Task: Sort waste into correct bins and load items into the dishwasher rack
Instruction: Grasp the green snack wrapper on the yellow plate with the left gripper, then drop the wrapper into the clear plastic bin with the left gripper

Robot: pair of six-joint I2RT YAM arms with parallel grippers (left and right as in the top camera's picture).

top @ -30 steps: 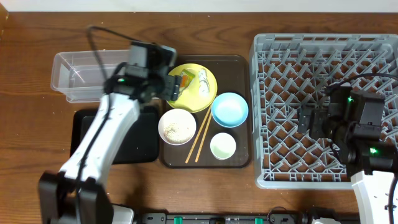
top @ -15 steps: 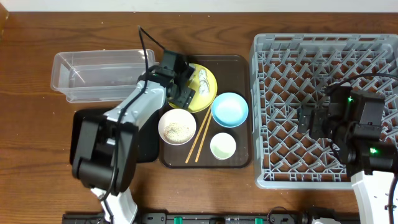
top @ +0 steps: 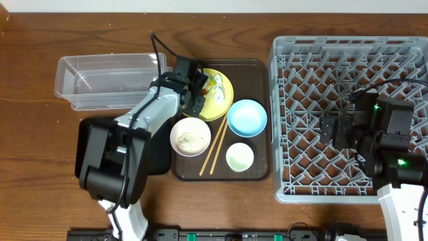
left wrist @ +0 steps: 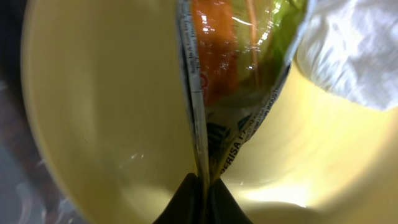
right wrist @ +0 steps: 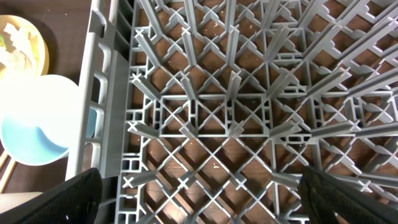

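Observation:
My left gripper (top: 198, 94) sits low over the round yellow plate (top: 219, 106), shut on an edge of the green-and-orange snack wrapper (left wrist: 230, 74). In the left wrist view the dark fingertips (left wrist: 186, 199) pinch the wrapper just above the plate (left wrist: 106, 112), and the crumpled white tissue (left wrist: 354, 50) lies beside it. The white bowl (top: 190, 136) holds rice grains. Also on the brown tray are the light blue bowl (top: 247, 118), the pale green cup (top: 239, 157) and the chopsticks (top: 215, 146). My right gripper (right wrist: 208, 199) hangs open and empty above the grey dishwasher rack (right wrist: 230, 118).
The clear plastic tub (top: 107, 80) stands left of the plate, and the black tray (top: 159, 150) lies in front of it, partly under my left arm. The dishes rest on a dark brown serving tray (top: 257, 73). The rack (top: 348, 67) fills the right side.
My left gripper came down onto the yellow plate and closed on the snack wrapper; half a second ago it was open there. The right arm has not moved.

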